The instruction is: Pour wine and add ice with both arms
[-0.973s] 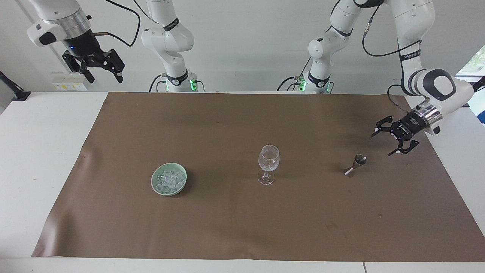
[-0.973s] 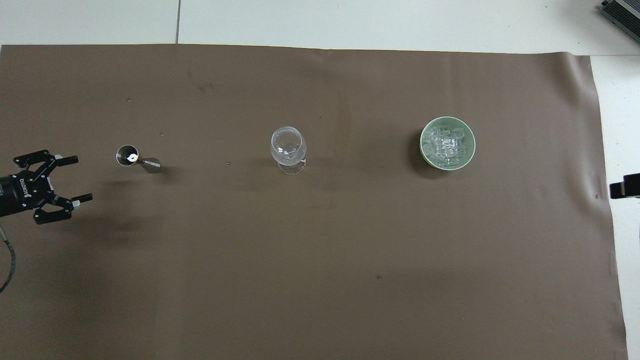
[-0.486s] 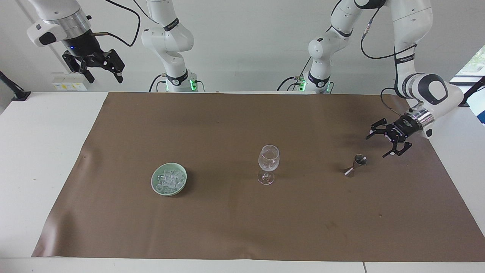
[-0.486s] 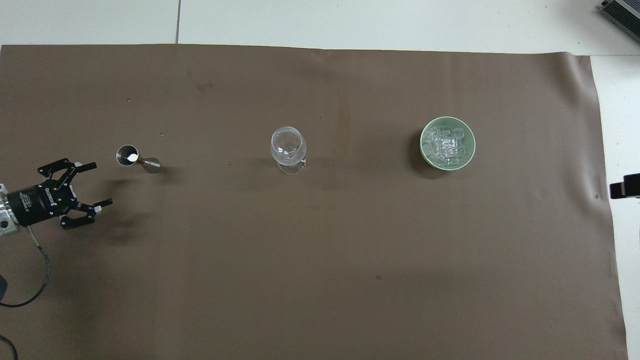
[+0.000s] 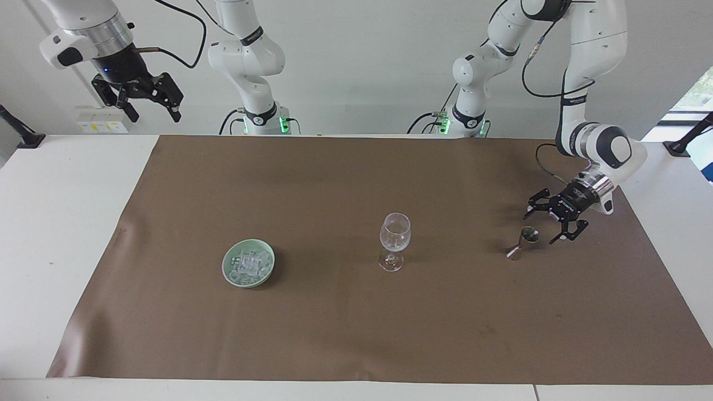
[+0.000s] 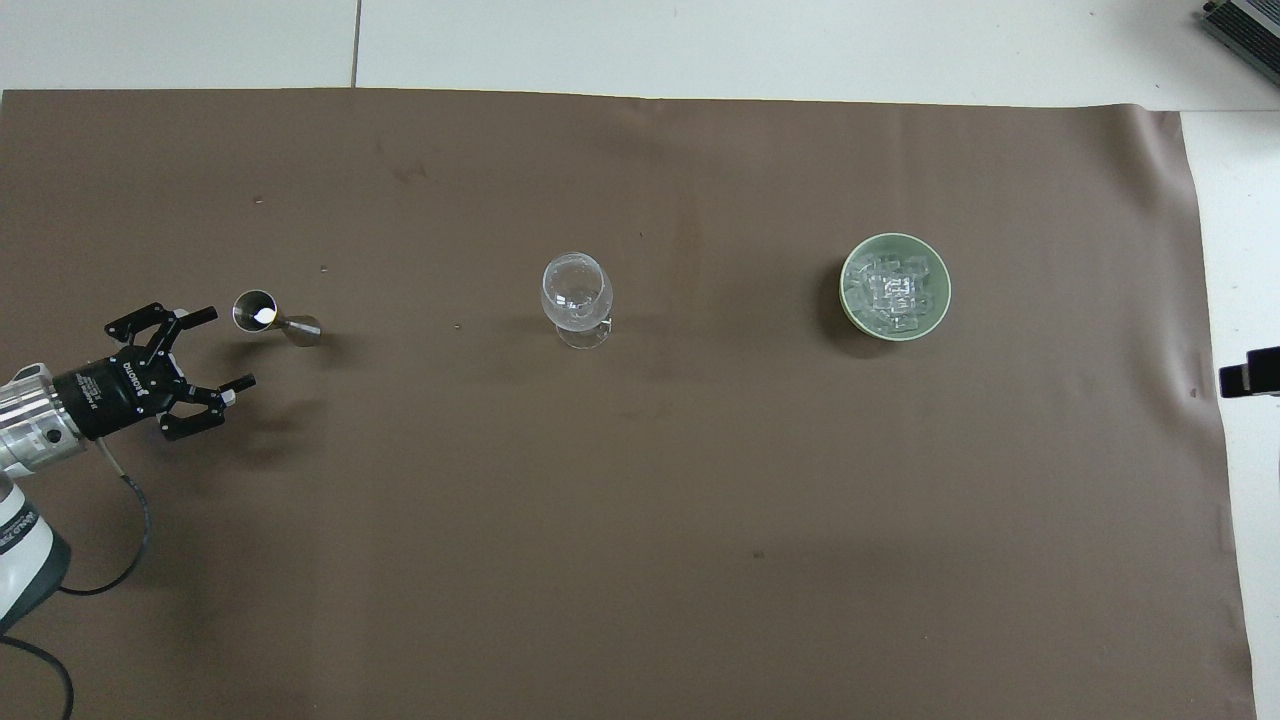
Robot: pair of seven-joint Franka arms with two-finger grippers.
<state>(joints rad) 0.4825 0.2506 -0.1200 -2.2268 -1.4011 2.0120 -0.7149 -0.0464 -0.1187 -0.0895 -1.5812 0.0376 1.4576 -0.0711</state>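
While the ice point(image 5: 249, 265) is sitting heaped in a green bowl point(image 5: 268, 258) toward the right arm's end of the table point(image 5: 61, 223), a metal jigger point(image 5: 522, 243) is standing toward the left arm's end, with the wine glass point(image 5: 395, 240) between them. The left gripper point(image 5: 546, 224), fingers spread wide, is hanging low just beside the jigger, not touching. Closing well probably means straddling the narrow waist and keeping the cup level. The right gripper point(image 5: 150, 109), also spread, is waiting high, clear of the brown mat point(image 5: 356, 334).
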